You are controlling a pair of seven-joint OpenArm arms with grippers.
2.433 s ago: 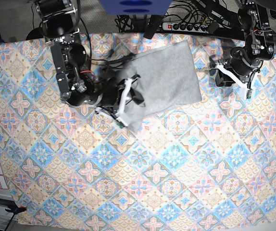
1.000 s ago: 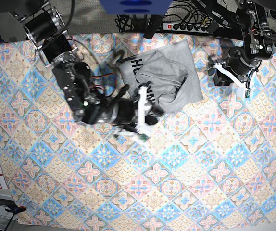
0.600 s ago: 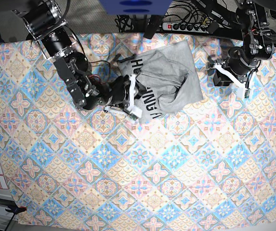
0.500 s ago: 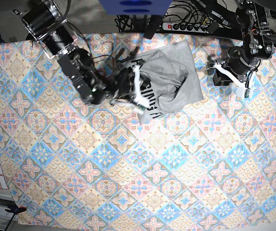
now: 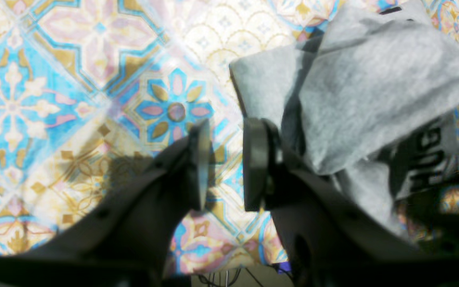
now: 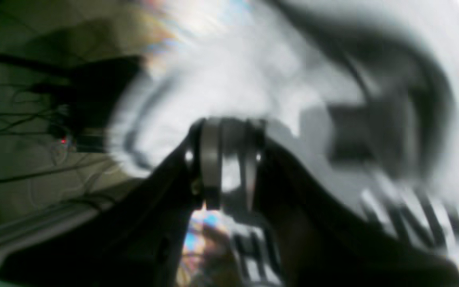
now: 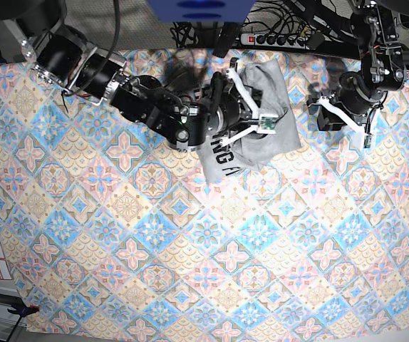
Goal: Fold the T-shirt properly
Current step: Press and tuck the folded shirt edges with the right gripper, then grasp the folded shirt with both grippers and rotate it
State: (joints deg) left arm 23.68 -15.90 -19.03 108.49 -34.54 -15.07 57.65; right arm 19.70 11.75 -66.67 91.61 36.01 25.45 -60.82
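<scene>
Two dark jaws of the right gripper (image 6: 229, 169) stand close together in the blurred right wrist view with light heather-grey knit T-shirt (image 7: 261, 132) cloth pinched between them; in the base view that arm reaches across the shirt, bunched at upper centre of the frame on the pastel blue, pink and cream tile-patterned cloth (image 7: 190, 271). Left gripper (image 5: 223, 163) hangs with its jaws slightly parted and empty, the shirt's edge just right of them.

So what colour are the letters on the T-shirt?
Black, on the light grey T-shirt. The letters show best in the base view.
</scene>
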